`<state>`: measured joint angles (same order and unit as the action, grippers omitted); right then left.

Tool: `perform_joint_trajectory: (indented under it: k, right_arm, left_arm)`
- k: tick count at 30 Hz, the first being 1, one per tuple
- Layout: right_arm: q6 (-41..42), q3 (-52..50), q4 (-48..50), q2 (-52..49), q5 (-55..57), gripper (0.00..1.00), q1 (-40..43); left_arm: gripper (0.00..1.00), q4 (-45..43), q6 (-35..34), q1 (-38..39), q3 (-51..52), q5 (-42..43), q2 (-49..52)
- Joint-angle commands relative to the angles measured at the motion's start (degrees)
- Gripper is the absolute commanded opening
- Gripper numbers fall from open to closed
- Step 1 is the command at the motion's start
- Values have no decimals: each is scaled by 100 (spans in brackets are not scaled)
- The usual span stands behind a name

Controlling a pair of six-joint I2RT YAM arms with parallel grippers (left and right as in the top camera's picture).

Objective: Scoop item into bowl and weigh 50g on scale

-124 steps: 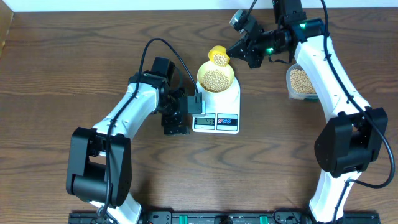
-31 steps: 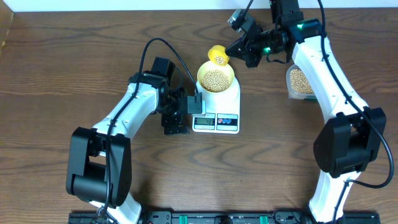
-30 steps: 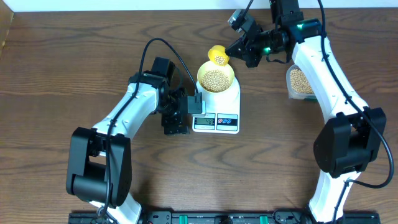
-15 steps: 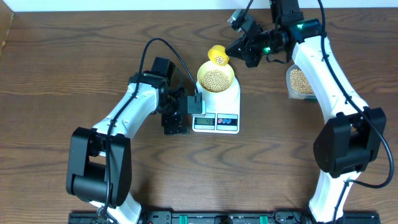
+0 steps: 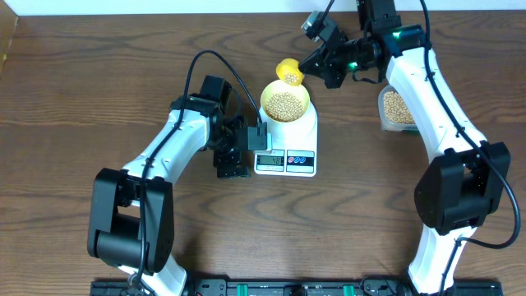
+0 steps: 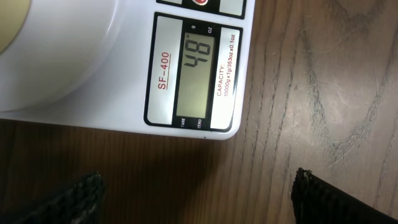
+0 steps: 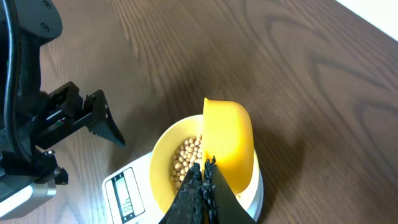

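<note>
- Pale yellow-green plastic marks the bowl (image 5: 265,97), which is seen from overhead seated on the platform of the white scale (image 5: 286,152), with a good heap of beans (image 5: 285,104) held in it.
- Just beyond the scale's far edge, a yellow scoop (image 5: 288,73) is held by the right pincer (image 5: 319,66), and a few beans can be made out in it. A clear tub (image 5: 398,108) of spare beans is stood on the surface to the right of the scale, apart from it.
- The left pincer (image 5: 251,141) is parked just beside the scale's left edge, at the display end.
- From the left wrist, the display (image 6: 199,78) of the scale is read as 48. The left pincer's fingers are seen apart, with nothing held between them.
- From the right wrist, the right pincer is seen clamped on the scoop's handle, and the scoop is tilted above the bowl on the scale.
- The step in hand is judged to be the final topping-up, the target of 50 being nearly met.
- Only a very small addition is called for next. A few beans should be shaken from the scoop into the bowl while the display is watched, since any overshoot would have to be taken out again.
</note>
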<state>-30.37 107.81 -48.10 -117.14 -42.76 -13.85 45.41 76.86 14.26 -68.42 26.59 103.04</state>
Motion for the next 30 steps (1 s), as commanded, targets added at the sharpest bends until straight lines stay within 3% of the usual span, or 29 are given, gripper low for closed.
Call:
perform_joint_trajectory:
  k: [1,30]
  right_arm:
    - [184,17,92,90,22,1,-24]
    - [269,17,74,90,42,1,-20]
  left_arm:
    - [98,31,-2,-9,70,-31,-125]
    - [98,31,-4,-9,70,-31,-125]
